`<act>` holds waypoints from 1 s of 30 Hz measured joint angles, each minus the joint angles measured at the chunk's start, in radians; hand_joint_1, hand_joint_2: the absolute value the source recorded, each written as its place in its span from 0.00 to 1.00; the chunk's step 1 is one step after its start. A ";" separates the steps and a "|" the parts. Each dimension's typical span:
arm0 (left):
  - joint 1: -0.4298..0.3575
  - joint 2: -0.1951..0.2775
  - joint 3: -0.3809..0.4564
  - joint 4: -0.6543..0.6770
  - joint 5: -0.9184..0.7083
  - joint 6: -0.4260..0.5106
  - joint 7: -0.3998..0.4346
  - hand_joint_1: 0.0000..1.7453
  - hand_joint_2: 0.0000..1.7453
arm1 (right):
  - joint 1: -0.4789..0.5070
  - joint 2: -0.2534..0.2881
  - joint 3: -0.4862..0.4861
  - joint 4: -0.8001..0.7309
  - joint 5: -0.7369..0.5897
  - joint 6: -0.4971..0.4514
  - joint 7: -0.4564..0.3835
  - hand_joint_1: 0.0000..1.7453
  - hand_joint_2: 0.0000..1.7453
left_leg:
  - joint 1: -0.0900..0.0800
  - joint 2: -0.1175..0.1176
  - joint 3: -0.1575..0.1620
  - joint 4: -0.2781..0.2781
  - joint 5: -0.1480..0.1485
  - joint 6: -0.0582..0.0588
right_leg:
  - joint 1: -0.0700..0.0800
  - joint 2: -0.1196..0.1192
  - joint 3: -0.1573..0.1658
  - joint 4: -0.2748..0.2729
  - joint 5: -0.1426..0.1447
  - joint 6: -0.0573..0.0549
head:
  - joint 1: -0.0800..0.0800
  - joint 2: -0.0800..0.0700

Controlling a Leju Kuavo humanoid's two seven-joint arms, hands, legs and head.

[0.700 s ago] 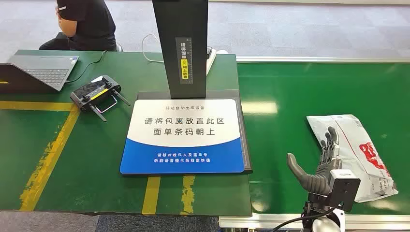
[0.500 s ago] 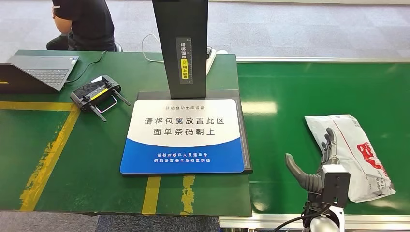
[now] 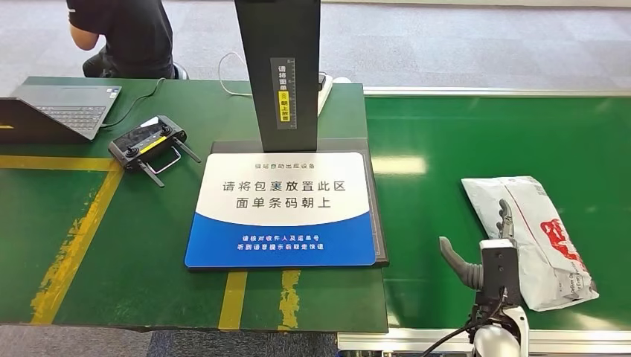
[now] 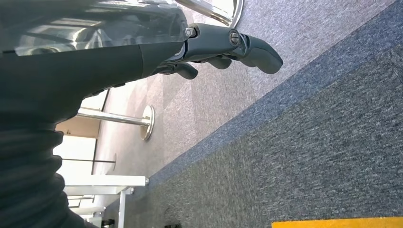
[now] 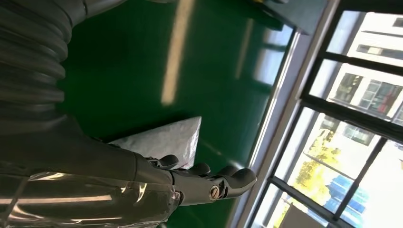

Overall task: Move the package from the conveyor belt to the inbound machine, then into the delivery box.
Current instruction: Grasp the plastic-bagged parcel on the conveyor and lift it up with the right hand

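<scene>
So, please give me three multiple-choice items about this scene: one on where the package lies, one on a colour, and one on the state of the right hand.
1. Where does the package lie?
A. on the conveyor belt
B. on the inbound machine's mat
C. on the laptop

2. What colour is the lower band of the mat?
A. red
B. blue
C. yellow

3. What is the right hand doing?
A. lifting the package
B. pressing the mat
C. holding nothing, fingers apart beside the package

Answers: 1 A, the white bag rests on green belt right of the machine. 2 B, the band under the white area is blue. 3 C, the package lies flat and the thumb stands apart from the fingers.
</scene>
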 joint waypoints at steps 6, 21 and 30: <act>0.001 0.000 0.000 0.000 0.000 0.005 0.008 0.00 1.00 | -0.078 -0.080 -0.062 0.138 0.168 -0.105 0.117 0.00 1.00 | -0.001 0.000 0.000 0.000 0.000 0.000 | -0.001 0.000 0.000 0.000 0.000 0.000 | 0.000 0.000; 0.003 0.000 0.000 0.000 0.000 0.004 0.017 0.00 1.00 | -0.240 -0.261 -0.203 0.545 0.290 -0.145 0.242 0.00 1.00 | -0.001 0.000 0.000 0.000 0.000 0.000 | -0.001 0.000 0.000 0.000 0.000 0.000 | 0.000 0.000; 0.003 -0.002 0.000 0.000 -0.001 0.010 0.026 0.00 1.00 | -0.316 -0.350 -0.250 0.801 0.290 -0.183 0.255 0.00 1.00 | -0.001 0.000 0.000 0.000 0.000 0.000 | -0.001 0.000 0.000 0.000 0.000 0.000 | 0.000 0.000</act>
